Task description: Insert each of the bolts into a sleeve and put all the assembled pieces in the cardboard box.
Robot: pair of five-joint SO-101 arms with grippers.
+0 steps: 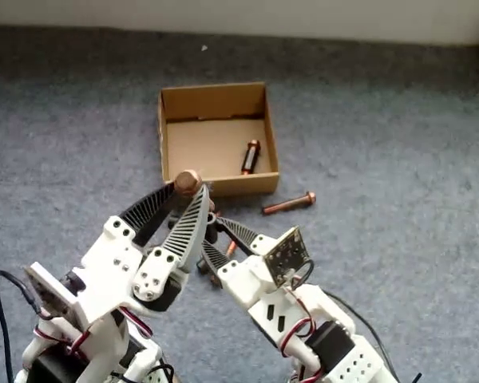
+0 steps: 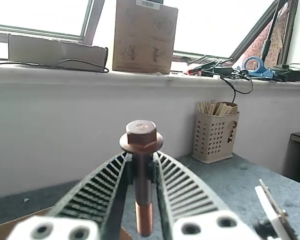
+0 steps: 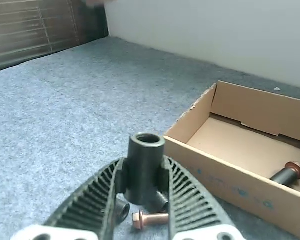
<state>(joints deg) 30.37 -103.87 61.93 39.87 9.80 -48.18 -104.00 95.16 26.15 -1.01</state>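
My left gripper (image 1: 187, 191) is shut on a copper bolt (image 1: 188, 182), held upright with its hex head (image 2: 141, 135) above the fingers, just in front of the cardboard box (image 1: 219, 185). Beside it, lower down, my right gripper (image 1: 215, 237) is shut on a black sleeve (image 3: 145, 167), bore facing up. In the box (image 3: 225, 182) lies one assembled piece (image 1: 250, 156), a bolt in a sleeve (image 3: 288, 173). A loose bolt (image 1: 289, 203) lies on the carpet right of the box's front corner.
Under the right gripper another bolt (image 3: 150, 218) and a second black sleeve (image 3: 121, 210) lie on the grey carpet. A pale wall (image 1: 303, 16) runs behind the box. Open carpet lies to the left and right of the arms.
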